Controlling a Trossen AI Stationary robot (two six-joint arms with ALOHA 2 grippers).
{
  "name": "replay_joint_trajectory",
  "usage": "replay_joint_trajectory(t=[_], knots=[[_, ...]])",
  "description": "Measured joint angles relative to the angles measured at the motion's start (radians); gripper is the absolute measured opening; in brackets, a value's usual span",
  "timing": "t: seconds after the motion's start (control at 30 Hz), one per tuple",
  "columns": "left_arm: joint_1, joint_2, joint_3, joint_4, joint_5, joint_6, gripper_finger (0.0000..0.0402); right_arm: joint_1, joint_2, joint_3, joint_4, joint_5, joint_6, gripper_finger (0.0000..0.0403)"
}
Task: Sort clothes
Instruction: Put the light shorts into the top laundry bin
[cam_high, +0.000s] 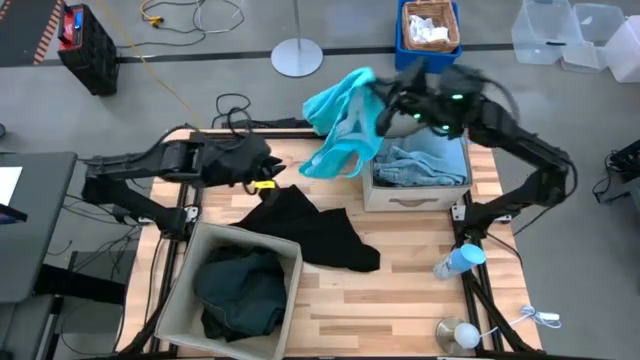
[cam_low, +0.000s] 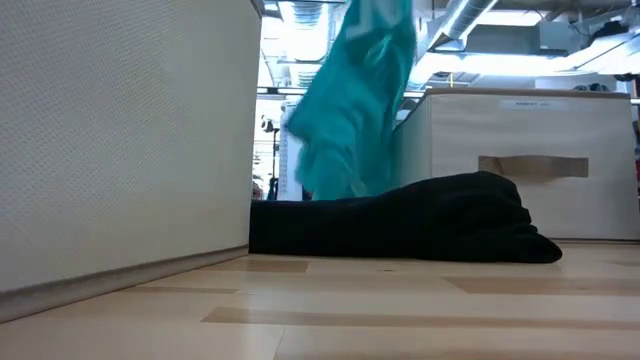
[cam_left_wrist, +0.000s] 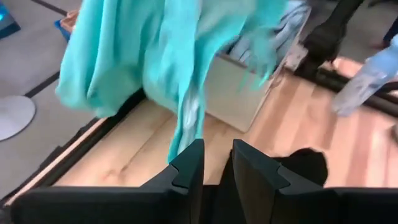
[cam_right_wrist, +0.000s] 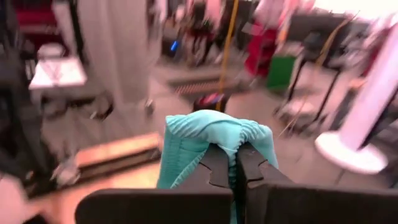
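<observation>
Left tool (cam_high: 262, 172): at the tabletop's (cam_high: 400, 300) far-left edge, left of the right-hand bin; fingers nearly together on nothing, moving.
Dark green garment (cam_high: 238, 290): in the near-left bin (cam_high: 190, 262), well left of the right-hand bin.
Black garment (cam_high: 315, 232): flat on the tabletop, just left of the right-hand bin.
Turquoise garment (cam_high: 340, 130): lifted off the right-hand bin's far-left corner; long axis roughly vertical, loose end pointing down.
Right tool (cam_right_wrist: 235, 163): clamped on the turquoise garment's top bunch.
Right-hand bin (cam_high: 415, 195): holds the pale blue garment (cam_high: 420, 160).
Step advice: carry high until the hanging tail clears the rim, probably lower tail-first, then release.
</observation>
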Motion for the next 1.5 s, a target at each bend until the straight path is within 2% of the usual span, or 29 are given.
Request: replay_joint_trajectory(t=[0.2, 0.4, 0.6, 0.77, 0.87, 0.93, 1.1, 1.27, 1.37, 1.43, 1.5], knots=[[0.11, 0.071, 0.0, 0.004, 0.08, 0.022, 0.008, 0.033, -0.1, 0.001, 0.135, 0.182, -0.151, 0.0], [0.203, 0.151, 0.0, 0.007, 0.243, 0.03, 0.008, 0.08, -0.155, 0.002, 0.214, 0.419, -0.316, 0.0], [0.254, 0.24, 0.0, 0.03, 0.352, 0.06, 0.008, 0.147, -0.159, 0.002, 0.298, 0.687, -0.529, 0.0], [0.28, 0.315, 0.0, 0.057, 0.418, 0.081, 0.008, 0.197, -0.134, 0.002, 0.467, 0.921, -0.769, 0.0], [0.288, 0.35, 0.0, 0.057, 0.42, 0.088, 0.008, 0.214, -0.115, 0.002, 0.574, 1.028, -0.926, 0.0], [0.294, 0.368, 0.0, 0.058, 0.445, 0.092, 0.008, 0.22, -0.111, 0.002, 0.587, 1.059, -0.969, 0.0], [0.301, 0.4, 0.0, 0.058, 0.477, 0.099, 0.008, 0.241, -0.118, 0.002, 0.47, 1.14, -0.851, 0.0], [0.303, 0.398, 0.0, 0.06, 0.478, 0.111, 0.008, 0.241, -0.125, 0.002, 0.155, 1.216, -0.692, 0.0], [0.311, 0.4, 0.0, 0.06, 0.481, 0.113, 0.008, 0.238, -0.125, 0.002, -0.065, 1.225, -0.559, 0.0], [0.316, 0.4, 0.0, 0.06, 0.492, 0.12, 0.008, 0.233, -0.125, 0.002, -0.243, 1.185, -0.408, 0.0], [0.32, 0.4, 0.0, 0.06, 0.493, 0.121, 0.008, 0.23, -0.125, 0.002, -0.415, 1.041, -0.215, 0.0]])
